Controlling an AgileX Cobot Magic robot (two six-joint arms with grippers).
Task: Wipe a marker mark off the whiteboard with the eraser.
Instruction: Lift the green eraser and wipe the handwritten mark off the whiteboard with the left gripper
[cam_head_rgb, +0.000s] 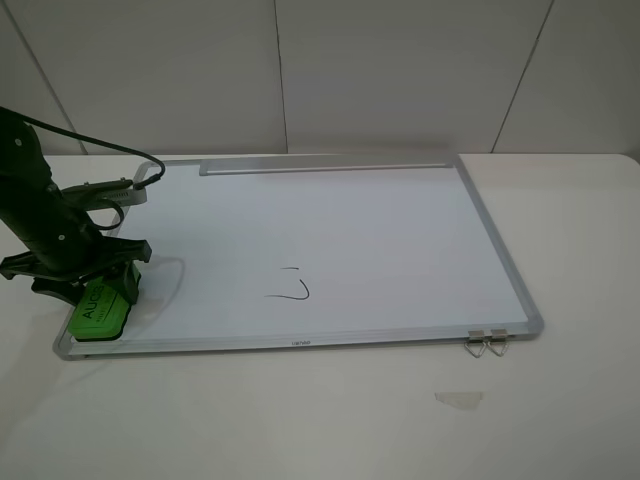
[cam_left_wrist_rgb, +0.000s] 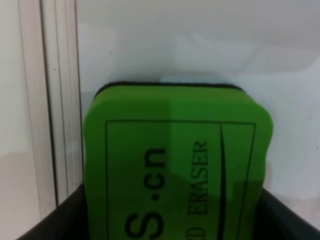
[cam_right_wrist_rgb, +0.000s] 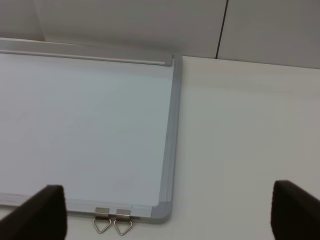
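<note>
The whiteboard (cam_head_rgb: 400, 230) lies flat on the table, and the marker mark (cam_head_rgb: 290, 288), a short dash and a hooked curve, is near its front middle. In the board's front left corner the green eraser (cam_head_rgb: 100, 308) rests with my left gripper (cam_head_rgb: 112, 290) shut on it. In the left wrist view the eraser (cam_left_wrist_rgb: 175, 165) fills the space between the dark fingers (cam_left_wrist_rgb: 52, 222), beside the board's frame (cam_left_wrist_rgb: 50, 100). My right gripper (cam_right_wrist_rgb: 167, 215) is open and raised well in front of the board, holding nothing, and does not appear in the exterior view.
Two metal clips (cam_head_rgb: 487, 342) hang off the board's front right edge. A silver tray strip (cam_head_rgb: 325, 167) runs along the far edge. A small clear scrap (cam_head_rgb: 458, 398) lies on the white table (cam_head_rgb: 570, 240) in front of the board. A panelled wall stands behind.
</note>
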